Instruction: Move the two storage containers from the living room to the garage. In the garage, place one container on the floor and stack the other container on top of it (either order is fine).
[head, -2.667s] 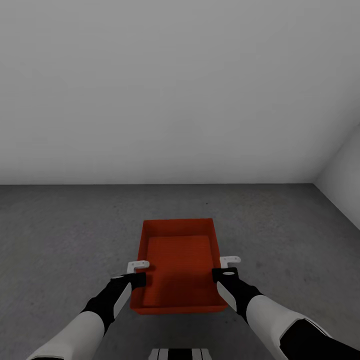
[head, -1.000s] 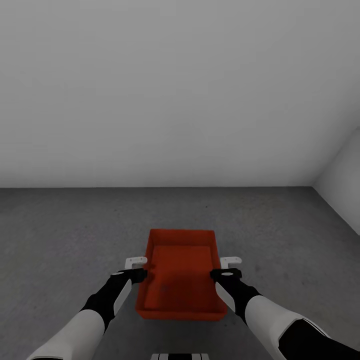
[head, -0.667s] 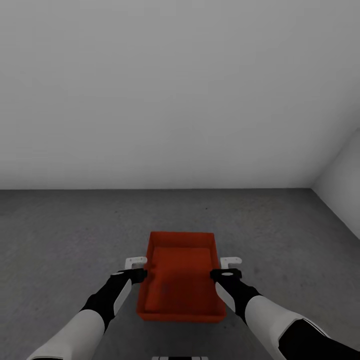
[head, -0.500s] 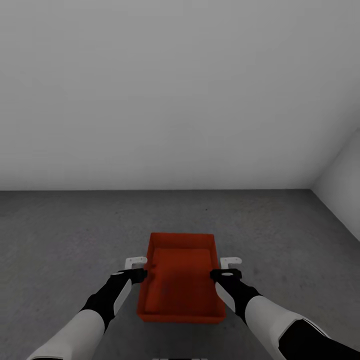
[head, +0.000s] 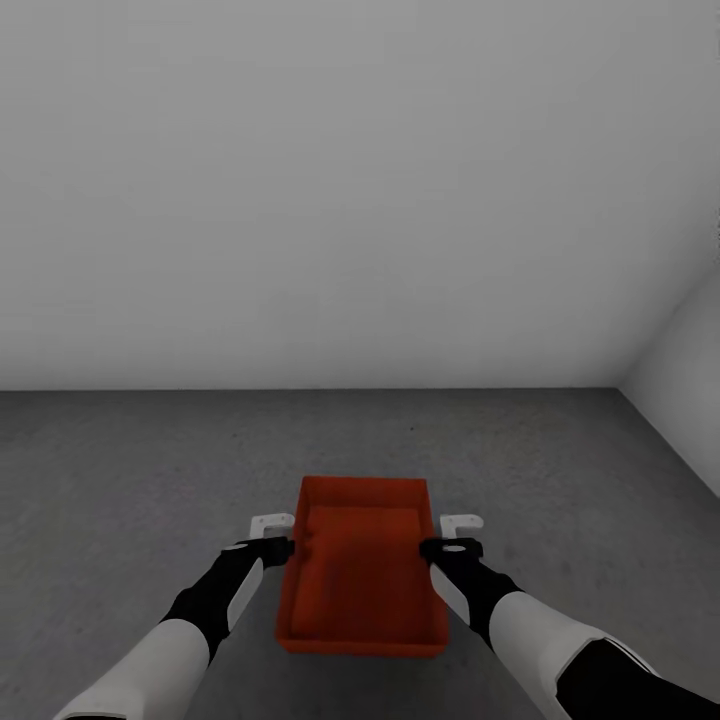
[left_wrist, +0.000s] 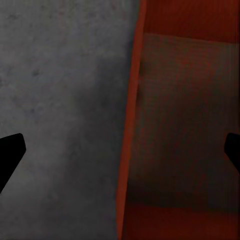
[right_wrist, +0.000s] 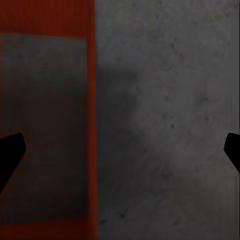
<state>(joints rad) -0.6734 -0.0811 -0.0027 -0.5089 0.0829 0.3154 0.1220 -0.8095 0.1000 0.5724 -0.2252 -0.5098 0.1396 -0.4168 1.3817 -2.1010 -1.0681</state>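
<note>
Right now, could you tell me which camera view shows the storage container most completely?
The head view: the whole storage container shows there, open-topped, on the floor between the left end effector and right end effector. The left wrist view gives one side wall and part of the inside; the right wrist view likewise, beside grey floor.

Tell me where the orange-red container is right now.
In the head view the container sits low and centre on the dark grey floor, between the left gripper and the right gripper, both open.
</note>
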